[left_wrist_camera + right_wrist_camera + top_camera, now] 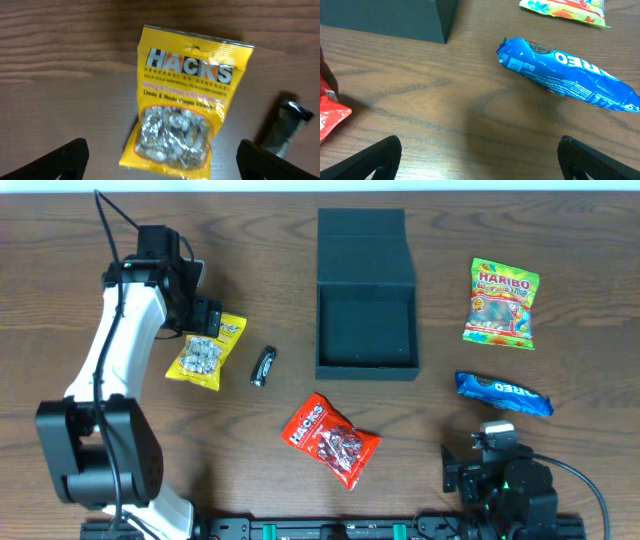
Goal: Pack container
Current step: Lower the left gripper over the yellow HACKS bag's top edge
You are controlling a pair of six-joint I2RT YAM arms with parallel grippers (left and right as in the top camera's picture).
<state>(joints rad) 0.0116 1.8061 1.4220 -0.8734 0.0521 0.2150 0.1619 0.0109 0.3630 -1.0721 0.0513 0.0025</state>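
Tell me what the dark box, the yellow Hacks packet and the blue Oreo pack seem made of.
The container looks like cardboard, matte: flat panels, no shine. The yellow Hacks packet is probably glossy plastic film, with a clear-looking window showing wrapped sweets. The blue Oreo pack seems a shiny plastic wrapper, crinkled at its end.

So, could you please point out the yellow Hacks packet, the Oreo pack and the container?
yellow Hacks packet (184,100), left wrist view, middle of its printed front.
Oreo pack (570,75), right wrist view, middle of the blue wrapper.
container (366,372), overhead view, its front wall.
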